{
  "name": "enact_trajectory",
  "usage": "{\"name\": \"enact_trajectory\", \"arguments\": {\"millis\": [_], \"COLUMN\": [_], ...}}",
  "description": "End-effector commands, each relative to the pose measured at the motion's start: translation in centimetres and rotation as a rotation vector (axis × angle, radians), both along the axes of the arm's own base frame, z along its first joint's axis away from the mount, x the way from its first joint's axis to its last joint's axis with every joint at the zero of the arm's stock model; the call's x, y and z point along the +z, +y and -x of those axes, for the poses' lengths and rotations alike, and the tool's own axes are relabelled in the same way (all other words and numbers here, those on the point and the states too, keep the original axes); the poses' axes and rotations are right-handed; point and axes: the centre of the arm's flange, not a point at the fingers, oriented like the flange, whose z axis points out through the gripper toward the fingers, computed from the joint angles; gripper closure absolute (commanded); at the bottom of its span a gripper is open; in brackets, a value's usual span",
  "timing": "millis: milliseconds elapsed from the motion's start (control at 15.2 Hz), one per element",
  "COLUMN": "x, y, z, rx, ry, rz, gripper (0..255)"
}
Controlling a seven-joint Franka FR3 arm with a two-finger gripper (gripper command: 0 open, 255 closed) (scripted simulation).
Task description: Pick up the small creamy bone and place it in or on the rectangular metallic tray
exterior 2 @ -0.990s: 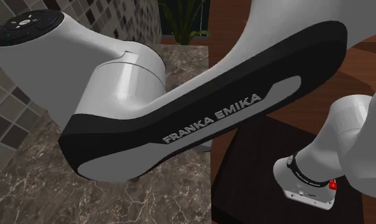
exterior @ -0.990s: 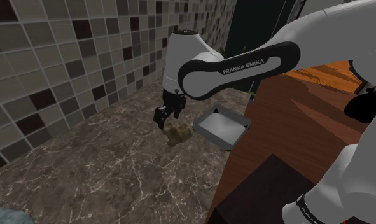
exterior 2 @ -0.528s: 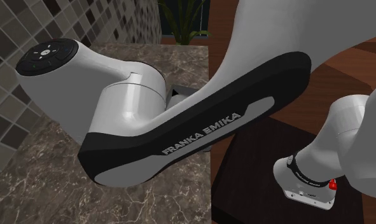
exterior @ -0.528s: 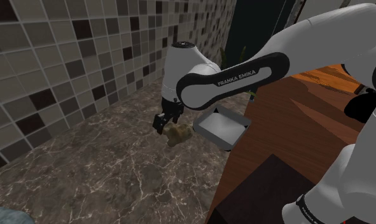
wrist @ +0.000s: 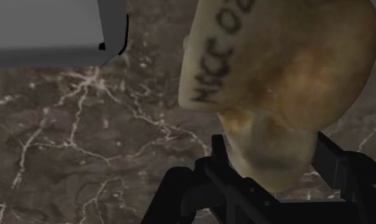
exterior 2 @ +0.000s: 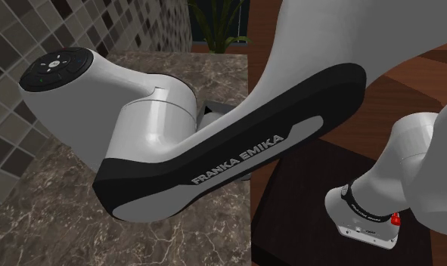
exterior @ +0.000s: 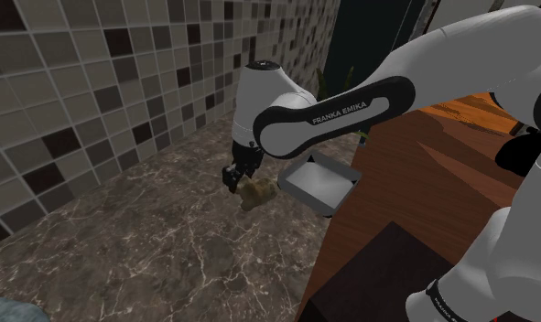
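Note:
The small creamy bone lies on the dark marble counter, just left of the grey rectangular tray in the shoulder view. My black gripper is down at the bone's left end. In the wrist view the bone, tan-stained with dark lettering, has its narrow end between my fingers, which press on both its sides; the gripper is shut on it. A corner of the tray lies a short way beyond the bone. In the second exterior view my forearm hides the gripper and bone.
A tiled wall runs along the counter's far side. A brown wooden surface begins right of the tray, and a dark box stands near the stand. A green plant stands at the counter's far end.
Over the second the forearm swung back and the gripper sank slightly onto the bone's end. In the last half second it barely moved. Bone and tray stay in place.

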Motion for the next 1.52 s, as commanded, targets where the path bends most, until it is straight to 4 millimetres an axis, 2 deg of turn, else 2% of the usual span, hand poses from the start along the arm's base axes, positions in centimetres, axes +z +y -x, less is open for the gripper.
{"name": "enact_trajectory", "arguments": {"millis": [0,528,1452], "x": [0.0,0.0,7.4], "y": [0.0,0.0,0.0], "z": [0.0,0.0,0.0], "rx": [0.000,0.000,0.000], "ry": [0.000,0.000,0.000], "rz": [0.000,0.000,0.000], "gripper": [255,255,255]}}
